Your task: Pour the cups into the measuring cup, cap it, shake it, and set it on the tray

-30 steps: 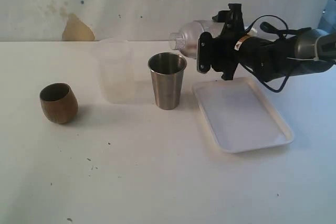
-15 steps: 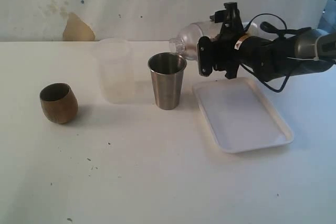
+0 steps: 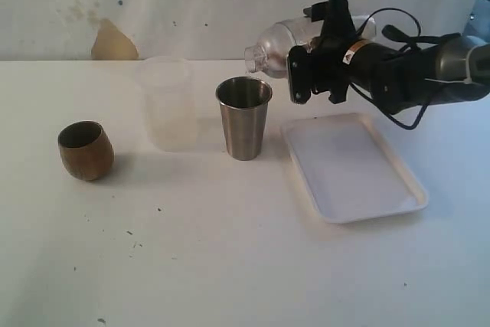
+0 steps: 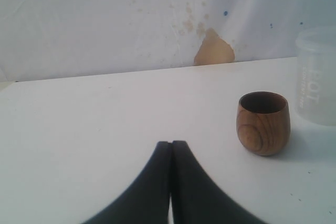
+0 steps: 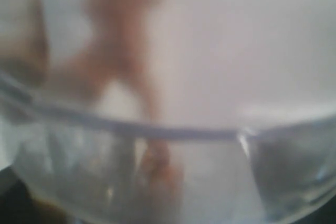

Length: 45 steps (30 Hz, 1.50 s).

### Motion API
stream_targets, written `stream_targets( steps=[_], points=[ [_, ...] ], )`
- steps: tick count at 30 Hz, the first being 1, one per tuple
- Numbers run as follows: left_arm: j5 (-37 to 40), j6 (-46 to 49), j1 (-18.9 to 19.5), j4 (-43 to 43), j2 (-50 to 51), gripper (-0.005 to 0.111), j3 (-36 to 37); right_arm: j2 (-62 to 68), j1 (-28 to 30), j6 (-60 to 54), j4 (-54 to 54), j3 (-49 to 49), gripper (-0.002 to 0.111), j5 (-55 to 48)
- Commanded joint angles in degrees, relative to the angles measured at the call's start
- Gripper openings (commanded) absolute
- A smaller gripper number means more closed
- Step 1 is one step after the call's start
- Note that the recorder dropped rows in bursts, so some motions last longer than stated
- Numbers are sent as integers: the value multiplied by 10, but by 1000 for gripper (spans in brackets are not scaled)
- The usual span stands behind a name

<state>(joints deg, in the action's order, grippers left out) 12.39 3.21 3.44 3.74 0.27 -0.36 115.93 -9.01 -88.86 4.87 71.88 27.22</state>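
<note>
Since the earlier frame, the right pincer has risen slightly with its load, and the narrow neck of that load now sits a little higher above the tumbler's rim than half a second ago; nothing else has shifted. On the white table, the tray lies flat at the right, below the right arm, with nothing on it. The right pincer is clamped around a clear plastic bottle, which is held off the table, lying sideways, its domed, narrow-necked end pointing toward the tumbler; the right wrist view shows only blurred clear plastic close to the lens. A frosted translucent cup stands upright left of centre. Just beside it on the right stands the steel tumbler, upright and near the tray's left edge. The wooden cup stands well apart at the far left. The left pincer is pressed together and holds nothing, well above the table and short of the wooden cup.
</note>
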Motion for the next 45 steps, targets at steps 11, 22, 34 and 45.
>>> stream_targets(
  steps=[11, 22, 34, 45],
  points=[
    [-7, -1, 1, 4, -3, 0, 4, -25, 5, -29, 1, 8, 0, 50],
    [-7, -1, 1, 4, -3, 0, 4, -25, 5, -45, 0, 8, 0, 50],
    [-7, -1, 1, 4, -3, 0, 4, -25, 5, 98, -3, 8, 0, 28],
    [-7, -1, 1, 4, -3, 0, 4, -40, -4, 336, 106, 41, 0, -2]
  ],
)
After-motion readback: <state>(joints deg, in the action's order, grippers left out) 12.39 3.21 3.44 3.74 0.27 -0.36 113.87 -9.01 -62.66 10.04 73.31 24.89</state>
